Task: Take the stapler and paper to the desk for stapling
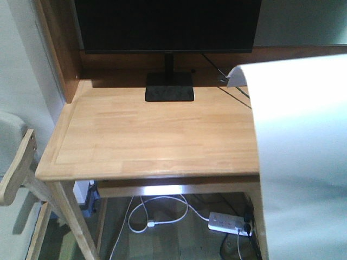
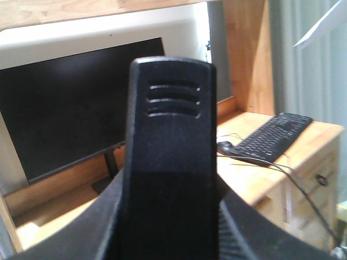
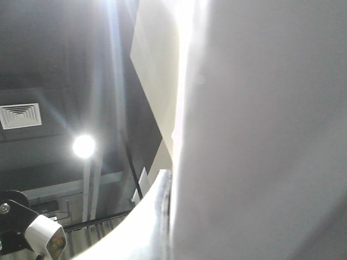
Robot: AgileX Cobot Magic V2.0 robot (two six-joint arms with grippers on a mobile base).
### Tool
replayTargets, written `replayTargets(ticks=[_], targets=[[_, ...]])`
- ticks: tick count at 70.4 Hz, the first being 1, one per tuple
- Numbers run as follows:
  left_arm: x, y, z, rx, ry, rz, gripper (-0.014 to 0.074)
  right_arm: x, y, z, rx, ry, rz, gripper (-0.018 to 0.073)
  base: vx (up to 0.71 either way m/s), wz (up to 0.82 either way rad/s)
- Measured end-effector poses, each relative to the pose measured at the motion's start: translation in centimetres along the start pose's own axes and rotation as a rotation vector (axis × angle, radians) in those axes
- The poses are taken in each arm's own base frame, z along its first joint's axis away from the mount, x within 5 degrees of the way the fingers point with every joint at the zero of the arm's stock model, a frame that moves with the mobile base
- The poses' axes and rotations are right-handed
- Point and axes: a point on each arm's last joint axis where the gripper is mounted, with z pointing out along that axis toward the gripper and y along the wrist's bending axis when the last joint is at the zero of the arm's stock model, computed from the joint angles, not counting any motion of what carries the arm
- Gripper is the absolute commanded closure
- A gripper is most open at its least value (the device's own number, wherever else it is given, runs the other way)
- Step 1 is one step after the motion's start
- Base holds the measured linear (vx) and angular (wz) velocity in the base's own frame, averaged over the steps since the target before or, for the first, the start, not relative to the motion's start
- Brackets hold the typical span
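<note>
The paper (image 1: 303,151) is nearest in the front view, a blank white sheet held up in the air at the right. It covers the right end of the desk (image 1: 152,135), and its top corner curls over. In the right wrist view the same sheet (image 3: 260,135) fills most of the picture at very close range. A ceiling lamp (image 3: 84,146) and an air vent (image 3: 20,115) show to its left. The right gripper holds the sheet, its jaws closed on it.

In the left wrist view the stapler (image 2: 171,151) stands upright in the centre, black, with three short grooves near its top. The left gripper (image 2: 171,208) is clamped on its lower part, with dark fingers (image 2: 111,216) on either side.

The desk top is light wood and bears a black monitor (image 1: 168,24) on a square stand (image 1: 169,86) at the back. A keyboard (image 2: 274,135) and a mouse (image 2: 226,147) lie on the wooden top to the right of the monitor. Under the desk, a white power strip (image 1: 227,222) and a white cable (image 1: 157,214) lie on the floor. A chair (image 1: 16,162) stands at the desk's left.
</note>
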Motion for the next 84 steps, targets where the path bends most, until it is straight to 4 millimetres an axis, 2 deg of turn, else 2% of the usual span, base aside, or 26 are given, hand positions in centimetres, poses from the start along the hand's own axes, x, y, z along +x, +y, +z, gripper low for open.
replayTargets(ticks=[42, 84], targets=[[0.00, 0.00, 0.00, 0.000, 0.000, 0.000, 0.0603, 0.00, 0.00, 0.00, 0.000, 0.000, 0.000, 0.0566, 0.26, 0.05], [0.00, 0.00, 0.00, 0.000, 0.000, 0.000, 0.0603, 0.00, 0.00, 0.00, 0.000, 0.000, 0.000, 0.0566, 0.13, 0.01]])
